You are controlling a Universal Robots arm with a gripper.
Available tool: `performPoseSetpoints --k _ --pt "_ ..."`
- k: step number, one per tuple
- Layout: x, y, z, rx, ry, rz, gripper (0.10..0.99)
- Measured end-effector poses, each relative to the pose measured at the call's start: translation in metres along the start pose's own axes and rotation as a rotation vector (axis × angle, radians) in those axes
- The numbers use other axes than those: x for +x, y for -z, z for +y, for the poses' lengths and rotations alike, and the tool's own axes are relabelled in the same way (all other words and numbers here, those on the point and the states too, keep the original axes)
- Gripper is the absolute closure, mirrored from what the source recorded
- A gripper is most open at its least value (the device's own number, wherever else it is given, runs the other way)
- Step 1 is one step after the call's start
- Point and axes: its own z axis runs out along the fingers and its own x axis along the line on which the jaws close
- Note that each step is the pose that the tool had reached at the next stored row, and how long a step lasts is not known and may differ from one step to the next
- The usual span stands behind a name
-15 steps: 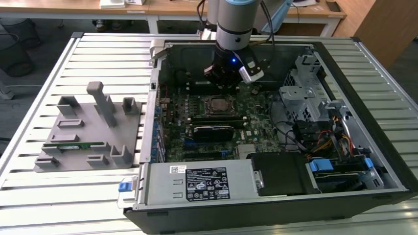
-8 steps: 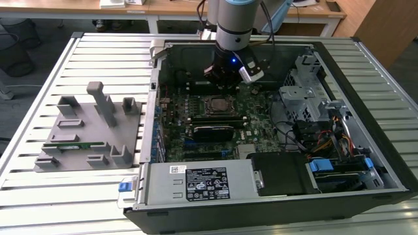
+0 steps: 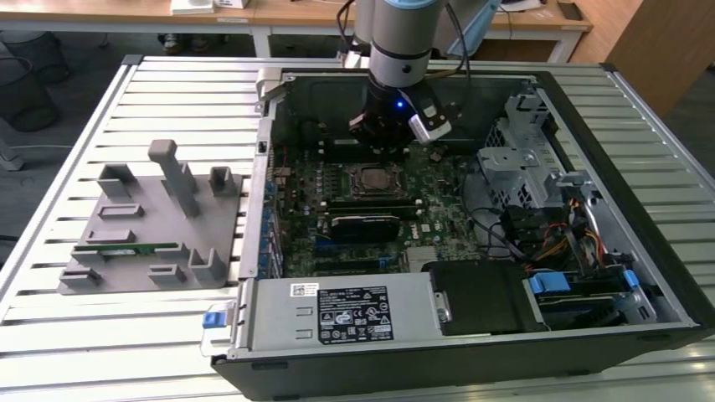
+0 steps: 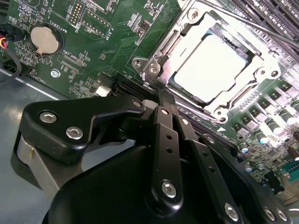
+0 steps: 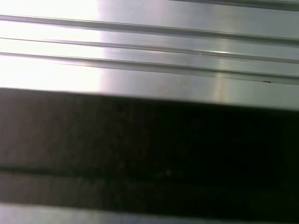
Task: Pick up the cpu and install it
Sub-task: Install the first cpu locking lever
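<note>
While the arm hangs upright over the far part of the open computer case, the claw sits pressed together, holding nothing, just beyond the socket. Seated in that socket's metal frame on the green board lies the cpu. On the desk, at the exterior view's left, stands a grey holder.

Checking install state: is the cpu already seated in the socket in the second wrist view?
Yes, the cpu lies flat inside the socket frame on the motherboard, apart from the gripper.
</note>
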Motion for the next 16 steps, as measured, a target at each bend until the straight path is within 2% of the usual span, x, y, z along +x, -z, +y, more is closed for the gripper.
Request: performPoseSetpoints --k 9,16 --pt "-0.0001 0.0029 0.0003 0.0 0.0 -0.0004 0.98" --pt "0.0 0.0014 0.0002 0.012 0.0 0.0005 0.98"
